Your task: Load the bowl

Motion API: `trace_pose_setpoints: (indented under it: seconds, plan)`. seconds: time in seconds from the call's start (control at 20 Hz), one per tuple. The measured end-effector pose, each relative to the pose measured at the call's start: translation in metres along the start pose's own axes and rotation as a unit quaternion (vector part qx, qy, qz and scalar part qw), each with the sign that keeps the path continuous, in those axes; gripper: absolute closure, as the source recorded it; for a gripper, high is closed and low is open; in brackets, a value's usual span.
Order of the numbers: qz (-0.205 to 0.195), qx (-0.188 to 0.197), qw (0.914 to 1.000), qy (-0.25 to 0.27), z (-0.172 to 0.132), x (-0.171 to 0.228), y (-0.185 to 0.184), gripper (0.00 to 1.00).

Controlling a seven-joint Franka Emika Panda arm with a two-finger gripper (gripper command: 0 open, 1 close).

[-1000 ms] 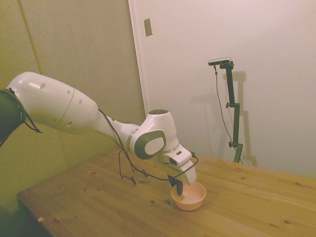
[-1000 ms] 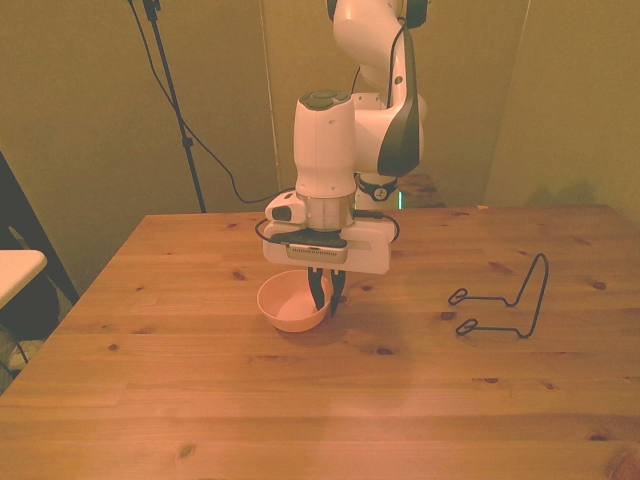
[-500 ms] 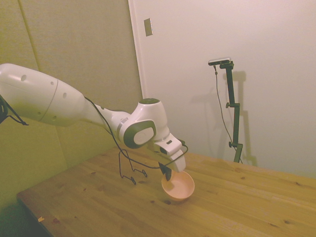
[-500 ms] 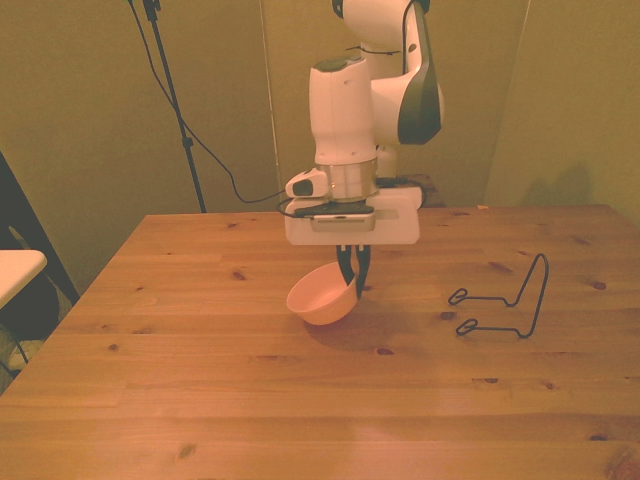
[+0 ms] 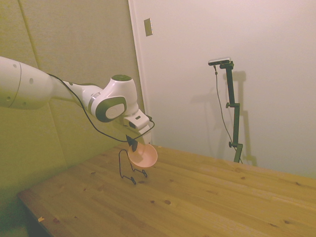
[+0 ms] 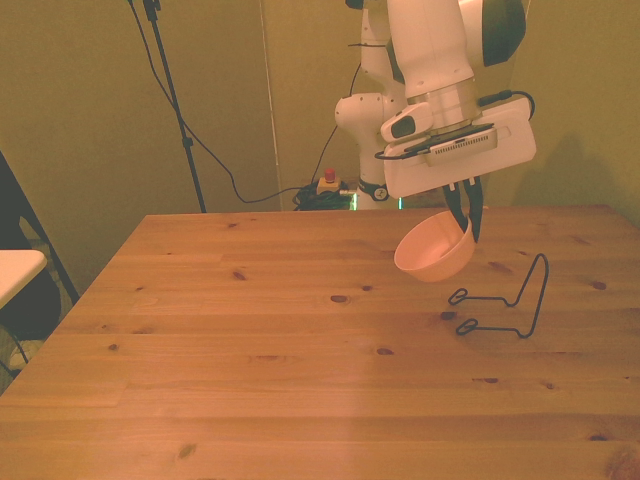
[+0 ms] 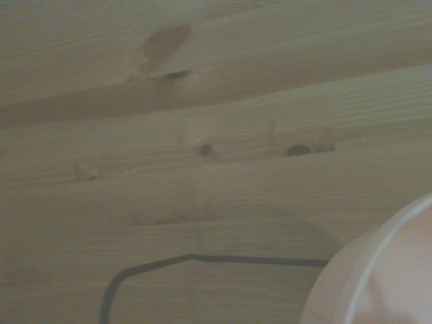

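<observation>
The salmon-pink bowl [image 6: 433, 248] hangs tilted in the air above the table, held by its rim. My gripper [image 6: 468, 222] is shut on that rim at the bowl's side toward the front view's right. In the side view the bowl [image 5: 143, 154] floats just above the thin black wire rack [image 5: 129, 167], with the gripper [image 5: 132, 143] at its upper left edge. The wire rack [image 6: 505, 301] stands on the table a little to the front view's right of the bowl and lower. The wrist view shows part of the bowl [image 7: 378, 277] and a stretch of the rack's wire [image 7: 202, 260] over wood.
The wooden table [image 6: 300, 380] spreads wide under the arm. A black tripod stand with a cable [image 6: 175, 110] rises behind the table's far left corner in the front view. A pale surface edge [image 6: 15, 270] sits off the table's left side.
The arm has lifted the bowl off the table and carried it toward the front view's right, up to the wire rack. The bowl now tilts more.
</observation>
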State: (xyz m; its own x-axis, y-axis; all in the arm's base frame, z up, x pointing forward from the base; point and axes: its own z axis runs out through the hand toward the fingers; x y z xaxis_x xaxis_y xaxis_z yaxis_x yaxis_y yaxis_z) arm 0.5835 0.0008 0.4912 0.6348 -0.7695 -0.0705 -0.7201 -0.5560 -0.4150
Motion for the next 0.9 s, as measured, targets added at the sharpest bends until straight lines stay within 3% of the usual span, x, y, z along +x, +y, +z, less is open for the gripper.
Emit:
trace_pose_setpoints:
  seconds: [0.25, 0.45, 0.9]
  plan:
    - [-0.010, 0.067, 0.9962, -0.054, 0.005, -0.002, 0.004, 1.00]
    - [-0.022, 0.129, 0.9835, -0.125, 0.010, -0.011, 0.003, 1.00]
    - [-0.041, 0.181, 0.9673, -0.173, 0.024, -0.002, 0.021, 1.00]
